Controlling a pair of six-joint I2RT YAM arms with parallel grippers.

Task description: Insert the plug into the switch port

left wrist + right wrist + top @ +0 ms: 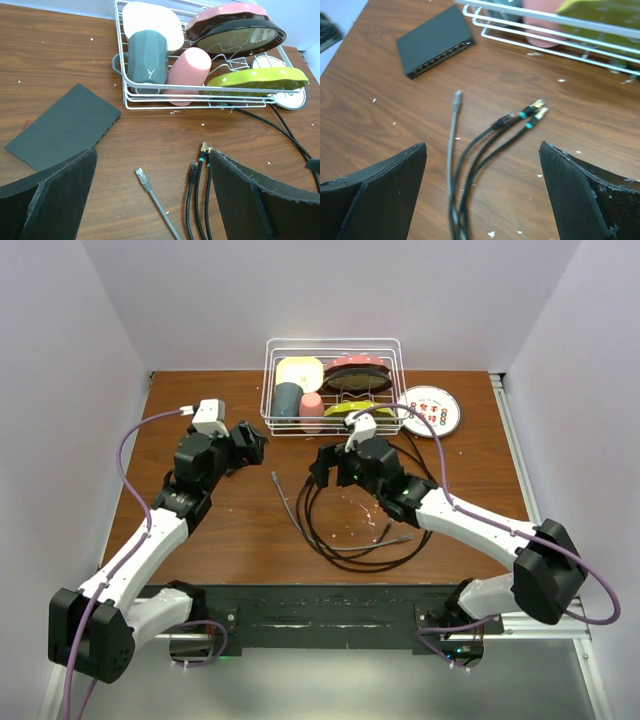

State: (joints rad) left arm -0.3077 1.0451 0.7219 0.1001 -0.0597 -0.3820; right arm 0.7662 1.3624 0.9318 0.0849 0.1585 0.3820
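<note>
The switch [65, 127] is a flat black box lying on the wooden table left of the dish rack, with its row of sockets [444, 54] along one long edge. A grey cable ends in a clear plug [142, 176] [457, 97] [274, 476]. Beside it lie a black plug [193, 172] [506, 119] and two gold-tipped plugs with teal rings [204, 148] [536, 106]. My left gripper [152, 165] [250, 443] hovers open over the grey plug, near the switch. My right gripper [483, 145] [322, 468] hangs open above the cables, holding nothing.
A white wire dish rack [333, 345] [150, 97] at the back holds a grey mug [148, 60], a pink cup [188, 75], plates and a green dish. A white patterned plate [432, 408] sits to its right. Black cables coil [350, 535] at mid-table.
</note>
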